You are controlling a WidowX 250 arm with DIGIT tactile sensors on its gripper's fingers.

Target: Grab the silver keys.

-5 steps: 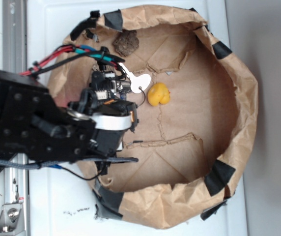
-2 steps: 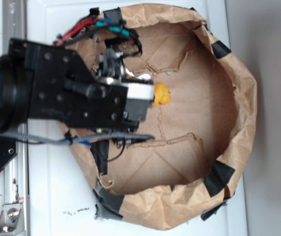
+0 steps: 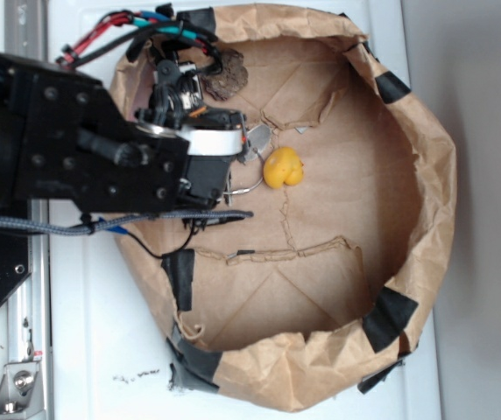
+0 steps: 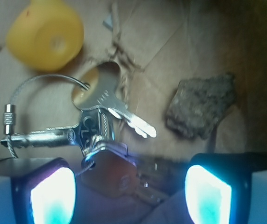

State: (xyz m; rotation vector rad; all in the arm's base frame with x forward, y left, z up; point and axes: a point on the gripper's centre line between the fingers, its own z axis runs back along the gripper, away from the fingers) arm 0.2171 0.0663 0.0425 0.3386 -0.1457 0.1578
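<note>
Writing: the bright round-headed key in the silver keys carries stamped letters near the shoulder, too blurred to read. No other label legible in either view, save large letters "CL" on another key of the bunch.

Location of keys: on the brown paper floor of the paper-walled bin, upper-left part, just beside the yellow rubber toy and partly under the arm in the exterior view, where only the wire ring and a grey key head show. In the wrist view the bunch fans out: bright key pointing right, a darker key lying left along the floor, wire loop arcing up toward the toy, more keys in shadow at the bottom centre.

End effector: the two fingers stand well apart at the lower frame corners, pads glowing blue-white, with the lower keys of the bunch between them. Nothing gripped; whether the pads touch the metal cannot be told.

Edges and room: brown rough lump lies above the keys in the exterior view, apart from them, close to the bin's upper-left wall. Toy sits just beyond the ring, whether touching is unclear. Bin wall is crumpled, taped with black patches, close behind the arm on the left. Centre, right and lower floor of the bin is bare paper with torn creases. Bin rests on a white counter.
</note>
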